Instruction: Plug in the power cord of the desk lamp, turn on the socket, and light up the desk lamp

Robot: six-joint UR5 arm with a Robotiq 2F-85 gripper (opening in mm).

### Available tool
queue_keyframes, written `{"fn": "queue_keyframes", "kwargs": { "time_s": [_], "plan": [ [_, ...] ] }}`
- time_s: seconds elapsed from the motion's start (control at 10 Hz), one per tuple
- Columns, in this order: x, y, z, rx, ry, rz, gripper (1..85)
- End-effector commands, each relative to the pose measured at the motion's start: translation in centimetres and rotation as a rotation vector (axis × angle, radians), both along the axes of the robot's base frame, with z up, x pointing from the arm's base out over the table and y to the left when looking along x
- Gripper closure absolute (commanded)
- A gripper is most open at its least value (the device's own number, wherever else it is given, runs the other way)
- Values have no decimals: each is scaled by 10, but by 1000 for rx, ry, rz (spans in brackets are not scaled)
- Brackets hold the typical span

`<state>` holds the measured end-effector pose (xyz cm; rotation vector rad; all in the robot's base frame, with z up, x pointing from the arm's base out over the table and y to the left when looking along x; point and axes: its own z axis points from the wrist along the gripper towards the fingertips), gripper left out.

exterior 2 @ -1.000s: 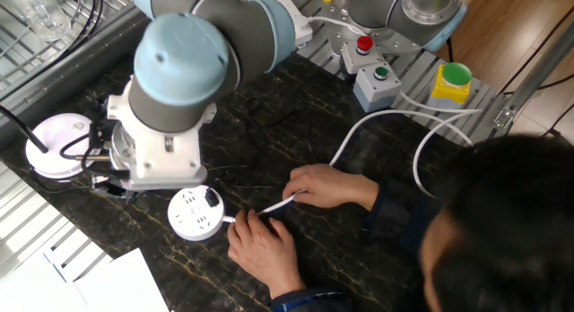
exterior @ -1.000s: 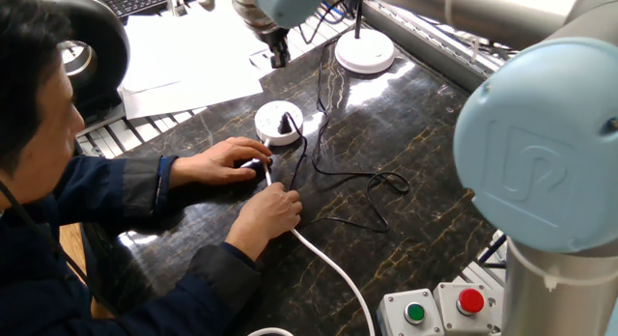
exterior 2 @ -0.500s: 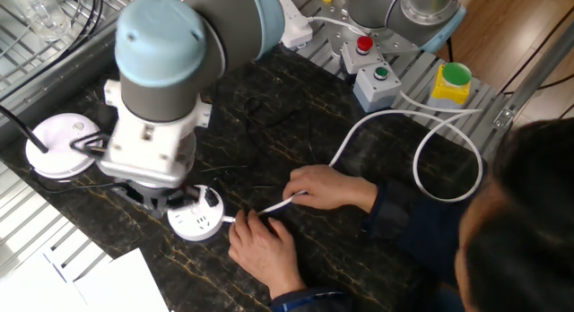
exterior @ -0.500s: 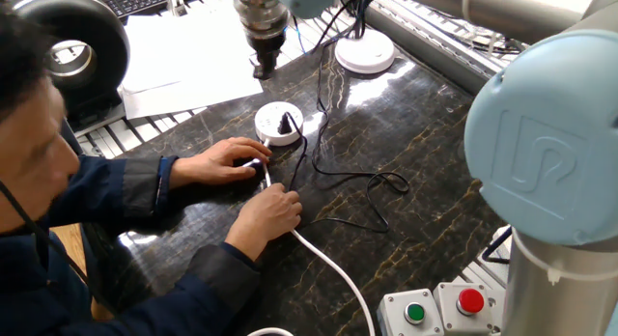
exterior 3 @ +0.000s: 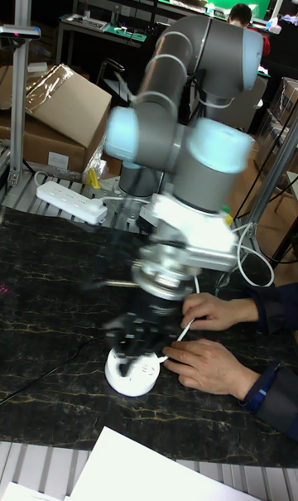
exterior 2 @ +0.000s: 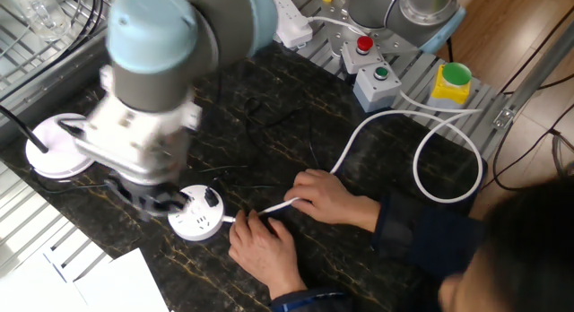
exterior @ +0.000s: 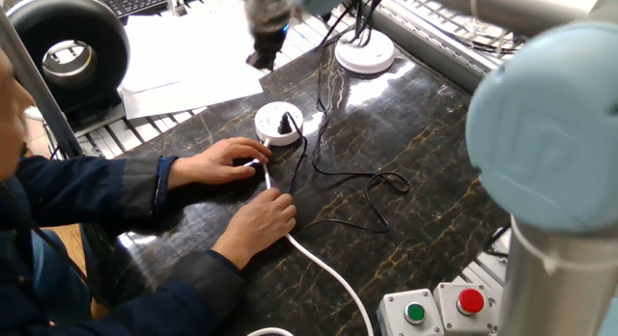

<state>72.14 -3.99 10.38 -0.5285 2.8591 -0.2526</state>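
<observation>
The round white socket [exterior: 278, 117] lies on the dark table with the small black plug [exterior: 286, 126] of the power cord [exterior: 340, 172] standing in its top. From there the thin black cord loops across the table. The desk lamp's white disc base [exterior: 364, 54] sits at the far edge and shows no light. My gripper [exterior: 263, 58] is motion-blurred, empty, its dark fingers together, hovering just over the socket's far side [exterior 2: 197, 215]. In the tall fixed view it hangs directly above the socket [exterior 3: 132, 377].
A person's two hands [exterior: 241, 186] hold the socket's thick white cable [exterior: 319, 264] right beside the socket. White papers [exterior: 183, 56] lie at the back left. A button box [exterior: 439, 310] stands at the front. A power strip [exterior 3: 70, 201] lies at the table's far side.
My gripper turned and shifted a little near the socket and is still moving. The person's head leaned back a little. Plug and hands have stayed put.
</observation>
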Motion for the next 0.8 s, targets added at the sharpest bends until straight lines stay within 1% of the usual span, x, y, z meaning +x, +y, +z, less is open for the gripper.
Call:
{"fn": "queue_keyframes", "kwargs": {
  "time_s": [0.0, 0.1, 0.2, 0.3, 0.4, 0.5, 0.6, 0.7],
  "plan": [
    [18, -108, 26, -27, 12, 132, 847],
    [17, -137, 30, -41, 9, 136, 847],
    [11, -160, 28, -102, 0, 181, 847],
    [-1, -171, 17, -91, 2, 191, 847],
    [-18, -183, 10, -115, 47, 228, 847],
    [-29, -207, 10, -207, 99, 300, 847],
    [-38, -217, 9, -232, 115, 312, 847],
    [-41, -226, 2, -246, 93, 321, 847]
  ]
}}
